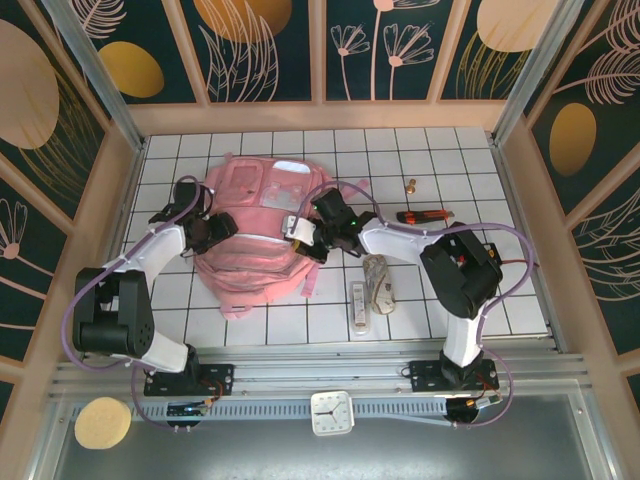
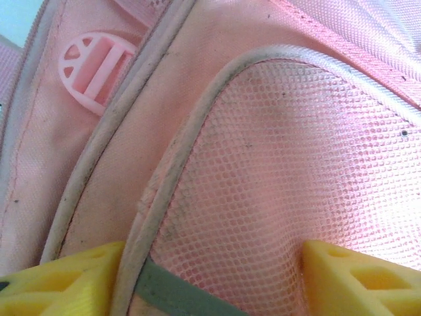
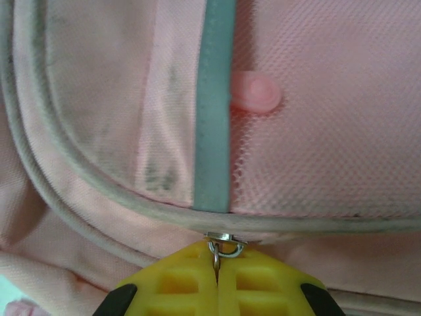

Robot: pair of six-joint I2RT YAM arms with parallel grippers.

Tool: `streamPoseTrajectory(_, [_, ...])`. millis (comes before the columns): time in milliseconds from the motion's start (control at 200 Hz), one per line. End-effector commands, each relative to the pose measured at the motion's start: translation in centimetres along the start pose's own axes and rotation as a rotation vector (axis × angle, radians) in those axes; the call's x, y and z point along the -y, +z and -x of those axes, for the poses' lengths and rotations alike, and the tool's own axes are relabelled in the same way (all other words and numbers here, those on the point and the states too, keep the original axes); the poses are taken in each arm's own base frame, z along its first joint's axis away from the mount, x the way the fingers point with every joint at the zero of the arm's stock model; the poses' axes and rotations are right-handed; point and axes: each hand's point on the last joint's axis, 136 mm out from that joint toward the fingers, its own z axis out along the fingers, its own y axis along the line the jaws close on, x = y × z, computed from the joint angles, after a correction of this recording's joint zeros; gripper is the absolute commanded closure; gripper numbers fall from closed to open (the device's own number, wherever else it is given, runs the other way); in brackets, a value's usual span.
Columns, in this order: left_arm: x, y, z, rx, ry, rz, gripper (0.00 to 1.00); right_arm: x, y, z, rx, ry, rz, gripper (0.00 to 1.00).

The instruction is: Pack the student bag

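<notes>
Student bag (image 1: 255,230): right gripper (image 3: 216,271) pinches zip pull (image 3: 222,242); left gripper (image 2: 210,266) spread astride mesh pocket (image 2: 289,164); pouch (image 1: 378,283) nearby.

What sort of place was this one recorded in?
Probably a lab test booth rather than a real room: a white tiled table boxed in by leaf-patterned wall panels set between metal frame posts.

Robot test booth: tiled table (image 1: 250,325), patterned walls (image 1: 270,50)

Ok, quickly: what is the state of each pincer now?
Left pincer: open, astride the mesh pocket of the student bag.
Right pincer: closed on the zip pull.
</notes>
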Motion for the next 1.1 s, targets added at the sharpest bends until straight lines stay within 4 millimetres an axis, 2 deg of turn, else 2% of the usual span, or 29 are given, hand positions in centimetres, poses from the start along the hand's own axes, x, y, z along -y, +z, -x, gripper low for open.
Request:
streamPoseTrajectory(0, [0.8, 1.0, -3.6, -0.116, -0.076, -0.094, 0.49, -2.9, -0.6, 0.1, -0.077, 0.052, 0.064, 1.0])
streamPoseTrajectory(90, [1.3, 0.8, -3.9, -0.097, -0.128, -0.137, 0.57, -3.3, -0.3, 0.3, -0.111, 0.148, 0.062, 1.0])
streamPoseTrajectory(385, [2.3, -0.5, -3.6, -0.038, -0.068, -0.129, 0.6, -5.8, -1.2, 4.5, -0.082, 0.528, 0.188, 1.0])
streamPoseTrajectory(470, [2.1, -1.0, -3.2, -0.01, -0.041, -0.105, 0.6, -6.2, -0.9, 4.1, -0.151, 0.626, 0.207, 1.0])
streamPoseTrajectory(600, [2.0, -1.8, -3.0, 0.03, -0.007, -0.08, 0.58, -5.6, -0.8, 4.0, -0.233, 0.748, 0.183, 1.0])
streamPoseTrajectory(766, [0.6, -3.9, -1.5, 0.134, 0.04, 0.02, 0.54, -5.5, -2.0, 3.8, -0.27, 0.86, 0.129, 1.0])
streamPoseTrajectory(916, [0.6, -4.3, -1.3, 0.149, 0.075, 0.031, 0.56, -6.2, -3.3, 3.5, -0.317, 0.941, 0.111, 1.0])
streamPoseTrajectory(1006, [1.1, -3.9, -1.8, 0.142, 0.071, 0.003, 0.61, -6.5, -3.3, 4.4, -0.311, 0.974, 0.114, 1.0])
streamPoseTrajectory(1096, [2.5, -3.6, -2.6, 0.134, 0.068, -0.034, 0.65, -7.2, -2.6, 6.2, -0.289, 1.013, 0.158, 1.0])
